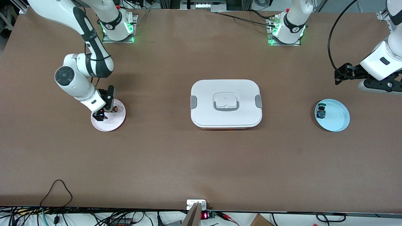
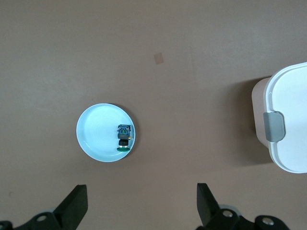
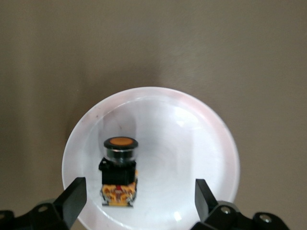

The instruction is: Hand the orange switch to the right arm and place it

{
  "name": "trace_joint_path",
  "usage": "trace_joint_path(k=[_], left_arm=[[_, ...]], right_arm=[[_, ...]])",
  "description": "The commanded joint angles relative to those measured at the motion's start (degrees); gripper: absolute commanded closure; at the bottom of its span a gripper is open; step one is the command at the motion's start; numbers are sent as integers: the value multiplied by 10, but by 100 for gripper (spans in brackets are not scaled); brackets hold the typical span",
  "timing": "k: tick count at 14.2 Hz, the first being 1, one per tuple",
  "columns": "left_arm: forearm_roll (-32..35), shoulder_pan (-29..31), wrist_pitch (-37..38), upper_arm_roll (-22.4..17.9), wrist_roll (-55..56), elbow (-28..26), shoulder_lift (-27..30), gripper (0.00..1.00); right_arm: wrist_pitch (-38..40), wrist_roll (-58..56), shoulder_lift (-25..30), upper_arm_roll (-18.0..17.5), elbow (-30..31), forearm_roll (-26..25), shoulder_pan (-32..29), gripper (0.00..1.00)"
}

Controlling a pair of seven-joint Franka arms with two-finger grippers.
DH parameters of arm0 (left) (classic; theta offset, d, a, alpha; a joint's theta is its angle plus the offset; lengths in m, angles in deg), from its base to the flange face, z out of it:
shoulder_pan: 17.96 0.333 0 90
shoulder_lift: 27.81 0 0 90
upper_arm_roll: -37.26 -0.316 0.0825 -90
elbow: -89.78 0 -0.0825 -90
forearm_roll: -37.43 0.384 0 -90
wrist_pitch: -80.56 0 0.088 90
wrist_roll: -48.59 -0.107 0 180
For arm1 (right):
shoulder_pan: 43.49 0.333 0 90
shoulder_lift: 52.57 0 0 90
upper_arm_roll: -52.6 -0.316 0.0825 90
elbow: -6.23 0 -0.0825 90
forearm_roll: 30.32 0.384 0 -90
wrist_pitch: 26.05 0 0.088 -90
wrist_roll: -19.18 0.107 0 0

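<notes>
The right arm reaches down from its base, bent at the elbow, with its wrist angled toward the tabletop at the right arm's end. Its claw hangs low with the two black fingers spread apart, gripping nothing. The left arm waits at its own end of the tabletop, raised, wrist tilted. The left claw also has its fingers spread wide and empty.

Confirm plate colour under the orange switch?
Pale pink plate, seen best in the front view; the orange switch lies on it.
</notes>
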Motion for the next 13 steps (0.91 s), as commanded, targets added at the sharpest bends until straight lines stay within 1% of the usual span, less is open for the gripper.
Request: trace_joint_path(k=[1,4,7,10,13], left_arm=[[-5,-3,8,-4,0,-1,7,0],[-6,-3,8,-4,0,-1,7,0],[-5,-3,9,-4,0,-1,7,0],[-5,-2,12,-4,0,-1,7,0],[-6,-1,14,-4,0,-1,7,0]], right_arm=[[101,1,32,0,-68,3,-2,0],[203,18,33,6,-177,4,-1,0],[269,107,37,6,-250,4,-1,0],[335,269,39,7,-290,21,-2,0],[375,429,45,14,-305,30,-2,0]])
